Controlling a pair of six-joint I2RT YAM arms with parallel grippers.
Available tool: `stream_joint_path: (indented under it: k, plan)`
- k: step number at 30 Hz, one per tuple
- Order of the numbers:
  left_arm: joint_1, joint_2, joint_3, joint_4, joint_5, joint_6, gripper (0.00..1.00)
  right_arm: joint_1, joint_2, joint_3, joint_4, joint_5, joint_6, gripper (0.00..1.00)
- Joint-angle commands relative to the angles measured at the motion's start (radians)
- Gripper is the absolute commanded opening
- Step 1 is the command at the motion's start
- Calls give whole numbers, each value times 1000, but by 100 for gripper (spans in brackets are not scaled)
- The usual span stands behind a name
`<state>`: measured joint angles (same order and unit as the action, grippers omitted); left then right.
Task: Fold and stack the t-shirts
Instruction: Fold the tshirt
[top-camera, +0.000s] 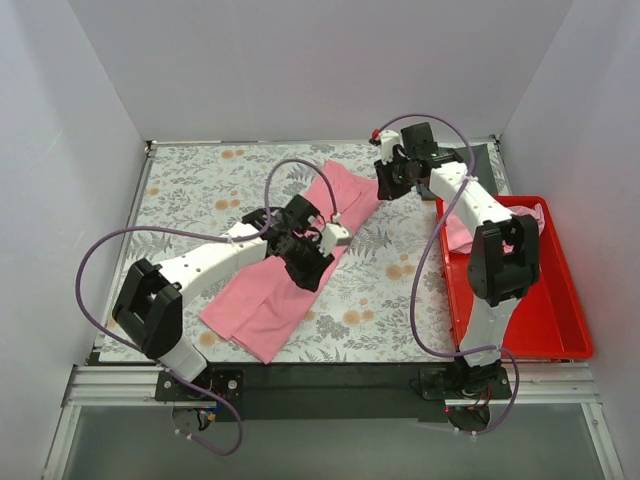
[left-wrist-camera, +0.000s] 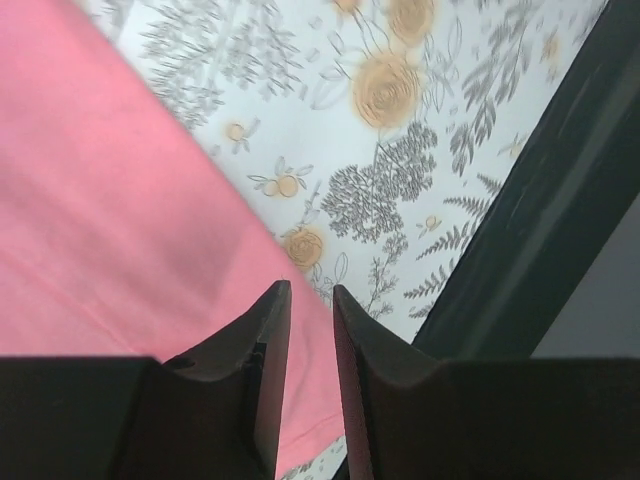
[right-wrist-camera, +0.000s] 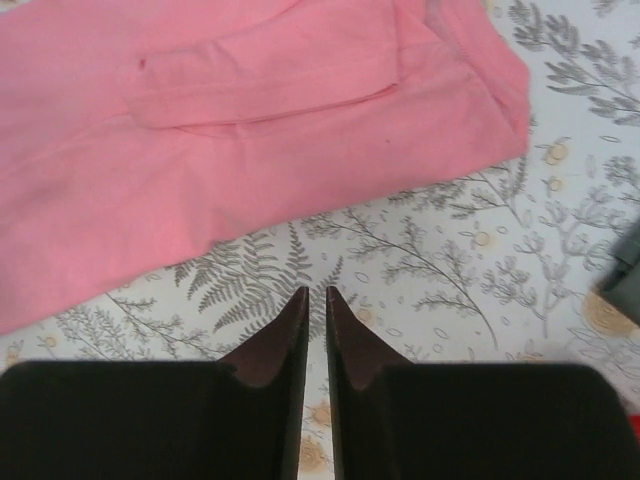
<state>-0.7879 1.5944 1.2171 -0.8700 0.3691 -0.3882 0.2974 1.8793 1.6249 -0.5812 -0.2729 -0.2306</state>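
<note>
A light-pink t-shirt (top-camera: 262, 300) lies folded into a long strip, running diagonally from the near left to the far middle of the floral table. My left gripper (top-camera: 314, 270) hovers over the strip's right edge at mid-length. In the left wrist view the shirt (left-wrist-camera: 110, 220) fills the left side, and the gripper (left-wrist-camera: 311, 290) shows only a narrow gap with nothing pinched. My right gripper (top-camera: 386, 184) is at the strip's far end. In the right wrist view it (right-wrist-camera: 317, 292) is shut and empty over bare cloth, just short of the shirt (right-wrist-camera: 250, 130) with its folded-in sleeve.
A red bin (top-camera: 560, 300) stands at the right edge of the table with another pink shirt (top-camera: 530, 215) bunched at its far end. The table's black border (left-wrist-camera: 540, 230) runs down the right side of the left wrist view.
</note>
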Motion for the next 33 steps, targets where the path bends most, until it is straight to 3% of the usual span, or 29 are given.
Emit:
stream_joint_path:
  k: [1, 6, 13, 18, 23, 29, 33]
  plan:
    - [142, -57, 53, 37, 122, -86, 23, 58, 65, 13, 1, -75, 57, 16]
    - [353, -54, 76, 118, 215, -156, 23, 103, 174, 76, 4, -26, 76, 14]
    - [521, -28, 64, 187, 244, -271, 23, 118, 346, 167, -2, 90, 88, 11]
    - [627, -1, 32, 242, 278, -356, 23, 134, 478, 318, -12, 198, 42, 10]
    - [642, -14, -31, 273, 287, -337, 23, 147, 658, 570, -8, 268, -21, 10]
    - [636, -62, -111, 272, 307, -201, 24, 206, 702, 592, 257, 316, -133, 13]
    - [578, -93, -156, 261, 248, -114, 24, 218, 669, 589, 369, 342, -131, 17]
